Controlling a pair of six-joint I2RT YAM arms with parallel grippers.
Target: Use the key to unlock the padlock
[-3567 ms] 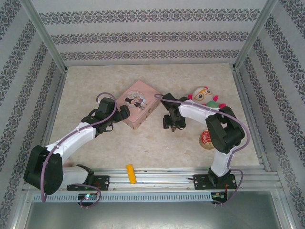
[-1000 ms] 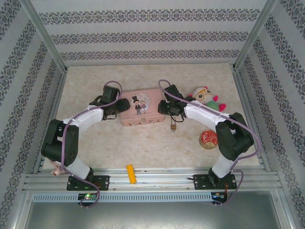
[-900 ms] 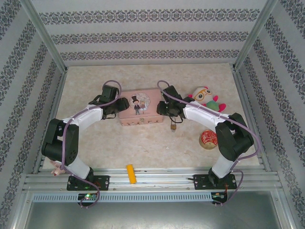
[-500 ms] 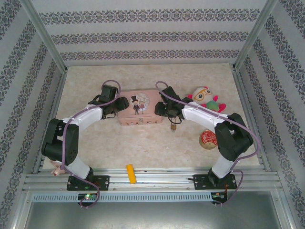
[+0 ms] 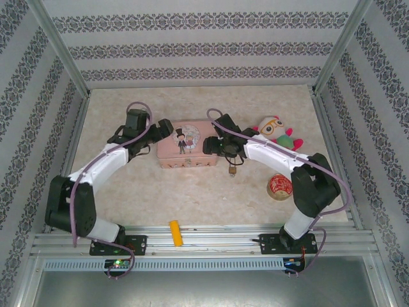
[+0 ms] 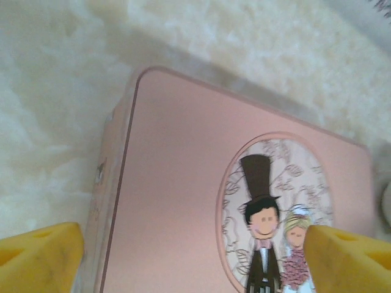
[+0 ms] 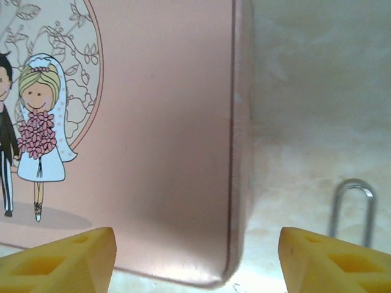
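Overhead view of a pale marbled surface [image 5: 192,192] inside a wallpapered enclosure. At centre, a pink tin [image 5: 185,146] with a cartoon bride and groom on the lid. Flanking it, the left gripper [image 5: 165,128] at the left end and the right gripper [image 5: 209,146] at the right end. Both released: in each wrist view, yellow fingertips [image 6: 36,250] spread wide at the bottom corners, nothing pinched between.

Just beside the tin's near right corner, flat on the surface and touched by neither gripper, the padlock [image 5: 232,170] (tiny, brass body, thin silver shackle). Lies toward the near edge and slightly right of the right gripper, across the whole tin from the left one, so far nearer the right arm. Long axis apparently running near to far, with the shackle [image 7: 353,182] at the far end. In the right wrist view, its silver loop just above the right-hand fingertip [image 7: 336,259]. Key too small to make out.
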